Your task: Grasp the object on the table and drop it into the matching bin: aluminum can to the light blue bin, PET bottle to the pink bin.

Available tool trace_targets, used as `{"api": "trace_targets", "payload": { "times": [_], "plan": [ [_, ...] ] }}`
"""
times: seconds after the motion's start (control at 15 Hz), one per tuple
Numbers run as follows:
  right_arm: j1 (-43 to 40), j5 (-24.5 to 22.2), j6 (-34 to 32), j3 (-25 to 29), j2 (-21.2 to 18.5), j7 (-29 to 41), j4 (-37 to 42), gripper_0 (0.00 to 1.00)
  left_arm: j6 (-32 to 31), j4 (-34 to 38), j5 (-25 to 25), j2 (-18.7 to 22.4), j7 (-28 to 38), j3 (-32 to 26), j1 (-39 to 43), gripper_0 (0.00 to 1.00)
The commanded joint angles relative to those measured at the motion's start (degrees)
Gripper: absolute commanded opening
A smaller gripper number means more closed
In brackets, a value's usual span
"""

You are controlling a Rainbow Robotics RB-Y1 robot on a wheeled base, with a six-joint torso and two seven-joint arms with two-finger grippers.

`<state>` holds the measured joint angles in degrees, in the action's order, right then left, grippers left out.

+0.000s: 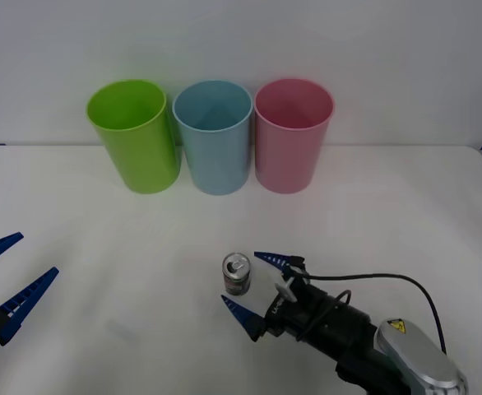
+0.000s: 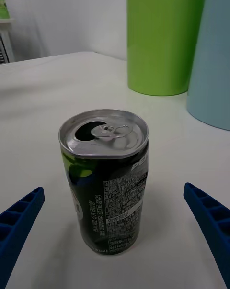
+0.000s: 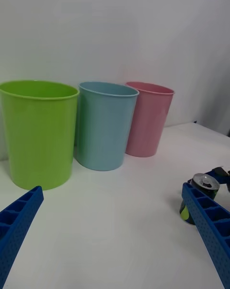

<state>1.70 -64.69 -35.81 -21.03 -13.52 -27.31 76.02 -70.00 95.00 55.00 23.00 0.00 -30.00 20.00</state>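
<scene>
The aluminum can (image 1: 236,274), silver-topped with a dark green, red and white label, stands upright on the white table (image 1: 101,230) at the front centre. My right gripper (image 1: 240,277) is open, and the can (image 2: 108,207) stands between its blue fingertips (image 2: 21,212) without touching them. Parked at the front left, my left gripper (image 1: 39,253) is open and holds nothing. From its wrist camera the can (image 3: 202,183) shows partly behind one finger. At the back stand the light blue bin (image 1: 215,136) and, to its right, the pink bin (image 1: 293,133).
A lime green bin (image 1: 134,134) stands left of the light blue one, the three tubs in a close row against the white wall. Bare table lies between the can and the bins. A black cable (image 1: 405,284) loops over my right wrist.
</scene>
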Motion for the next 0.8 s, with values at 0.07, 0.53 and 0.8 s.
{"api": "trace_targets", "payload": {
  "times": [0.07,0.53,0.8],
  "plan": [
    [1.82,0.00,-0.05,0.03,1.47,-0.73,-2.72,1.00,0.00,0.00,0.00,0.00,0.00,0.00,0.00,1.00],
    [2.25,0.00,0.91,-1.55,2.62,-1.08,-2.81,1.00,0.00,0.00,0.00,0.00,0.00,0.00,0.00,1.00],
    [2.34,-0.09,1.35,-1.91,2.71,-1.26,-2.81,1.00,0.00,0.00,0.00,0.00,0.00,0.00,0.00,1.00]
  ]
}}
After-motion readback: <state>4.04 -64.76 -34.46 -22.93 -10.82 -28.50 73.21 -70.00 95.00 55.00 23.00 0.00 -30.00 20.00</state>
